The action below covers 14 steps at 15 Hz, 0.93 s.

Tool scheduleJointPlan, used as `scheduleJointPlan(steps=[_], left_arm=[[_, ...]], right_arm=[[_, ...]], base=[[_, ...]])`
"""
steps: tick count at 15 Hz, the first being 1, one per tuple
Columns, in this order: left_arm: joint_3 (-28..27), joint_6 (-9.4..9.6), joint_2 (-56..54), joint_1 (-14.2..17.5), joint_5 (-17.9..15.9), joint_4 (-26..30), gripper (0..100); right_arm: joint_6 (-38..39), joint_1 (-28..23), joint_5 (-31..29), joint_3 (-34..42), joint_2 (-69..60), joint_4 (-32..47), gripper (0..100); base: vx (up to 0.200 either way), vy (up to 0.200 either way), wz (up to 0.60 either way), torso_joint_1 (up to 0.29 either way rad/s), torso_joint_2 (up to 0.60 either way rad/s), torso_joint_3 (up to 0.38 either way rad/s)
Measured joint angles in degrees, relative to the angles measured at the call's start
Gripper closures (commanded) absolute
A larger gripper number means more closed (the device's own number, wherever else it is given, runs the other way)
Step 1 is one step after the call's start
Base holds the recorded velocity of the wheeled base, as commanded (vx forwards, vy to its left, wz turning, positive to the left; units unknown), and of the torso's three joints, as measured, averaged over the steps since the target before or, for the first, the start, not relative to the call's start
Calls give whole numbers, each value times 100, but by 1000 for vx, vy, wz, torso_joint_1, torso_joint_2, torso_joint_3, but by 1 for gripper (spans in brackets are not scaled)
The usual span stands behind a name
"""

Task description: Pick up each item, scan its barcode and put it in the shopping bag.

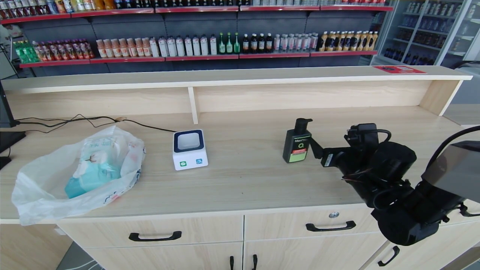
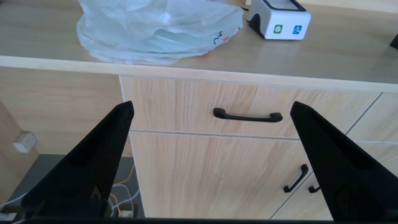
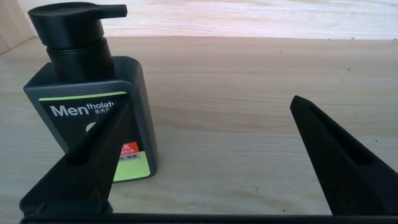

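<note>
Low before the drawer handle [image 2: 247, 116], the left end effector [image 2: 211, 107] hung released, jaws spread. At the head view's lower right, the right end effector [image 3: 208, 106] was likewise released, one finger [image 3: 93, 165] overlapping the dark pump bottle [image 1: 297, 144], which stood upright on the desk [image 1: 243, 180] at centre right. Mid-frame sat the white scanner [image 1: 189, 149]. At left lay the shopping bag [image 1: 41, 183] holding a teal pack [image 1: 95, 168]. Drink shelves [image 1: 210, 47] lined the top.

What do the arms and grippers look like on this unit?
Right arm: matte black, with bulky rounded joint housings, external black cable loops and a small white label near the wrist. Right gripper and left gripper: each has two plain black wedge-shaped fingers tapering to narrow tips, with no visible markings.
</note>
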Motion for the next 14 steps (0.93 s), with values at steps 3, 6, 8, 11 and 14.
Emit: scheduleJointPlan(steps=[3,6,8,11,14], left_arm=[[0,0,-2,5,0,0,0],[0,0,0,0,2,0,0],[0,-2,0,0,2,0,0],[0,0,0,5,2,0,0],[0,0,0,5,2,0,0]], right_arm=[[5,-162,7,-49,48,2,0],[13,-151,7,-74,80,0,0],[44,-74,7,-79,83,0,0],[49,-46,10,-84,83,2,0],[51,-21,10,-123,91,0,0]], base=[[0,0,0,0,0,0],[0,0,0,0,0,0],[0,0,0,0,0,0],[0,0,0,0,0,0],[0,0,0,0,0,0]])
